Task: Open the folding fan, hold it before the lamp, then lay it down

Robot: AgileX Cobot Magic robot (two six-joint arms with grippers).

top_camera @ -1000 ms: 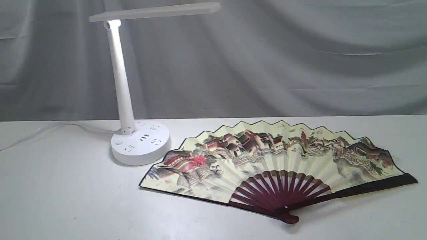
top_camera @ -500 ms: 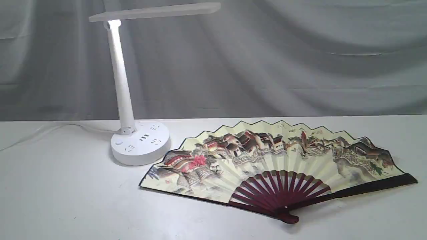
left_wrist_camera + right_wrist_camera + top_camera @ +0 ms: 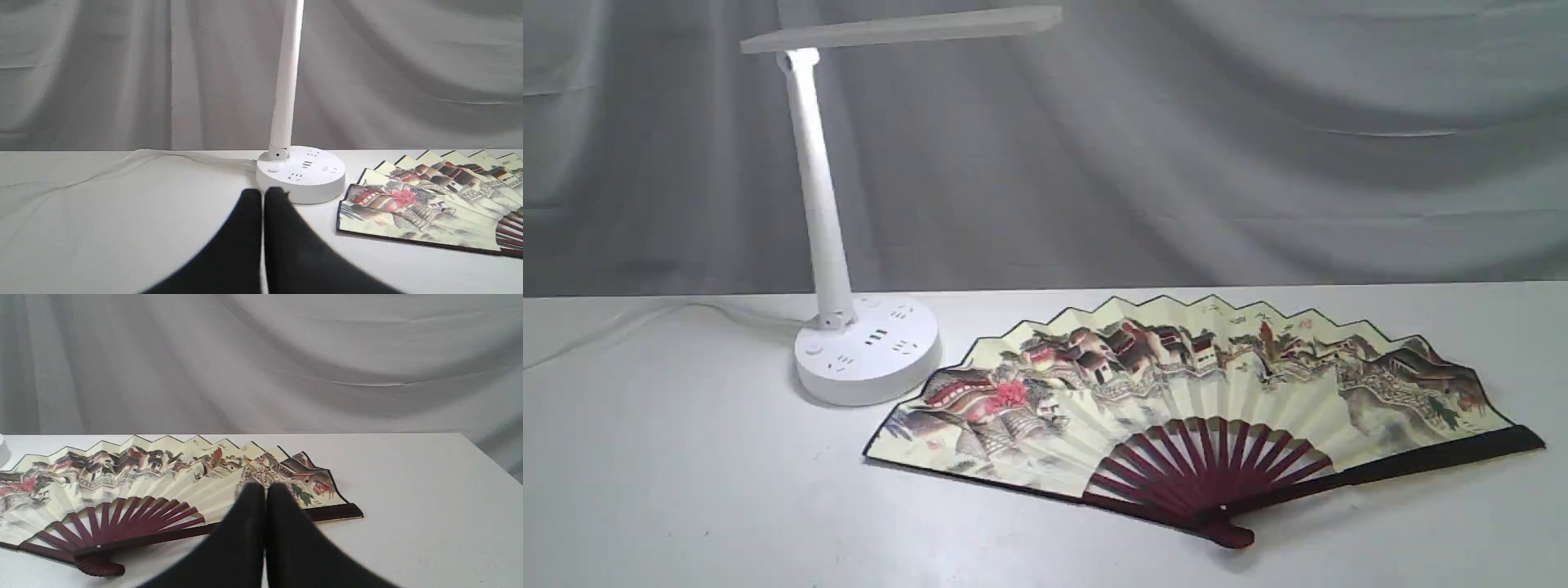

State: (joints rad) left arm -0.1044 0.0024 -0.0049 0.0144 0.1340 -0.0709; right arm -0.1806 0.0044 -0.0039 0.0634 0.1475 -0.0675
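The folding fan [image 3: 1201, 392] lies spread wide open and flat on the white table, painted side up, its maroon ribs meeting at a pivot near the front. The lamp [image 3: 866, 351] stands just left of it, its stem upright and its long flat head overhead. Neither gripper shows in the exterior view. In the left wrist view my left gripper [image 3: 263, 195] is shut on nothing, short of the lamp [image 3: 302, 173], with the fan [image 3: 429, 204] off to one side. In the right wrist view my right gripper [image 3: 265, 490] is shut and empty, short of the fan [image 3: 163, 477].
A white cable [image 3: 645, 318] runs from the lamp's base across the table to the left. A grey cloth backdrop [image 3: 1176, 147] hangs behind the table. The table's right edge [image 3: 490, 465] shows in the right wrist view.
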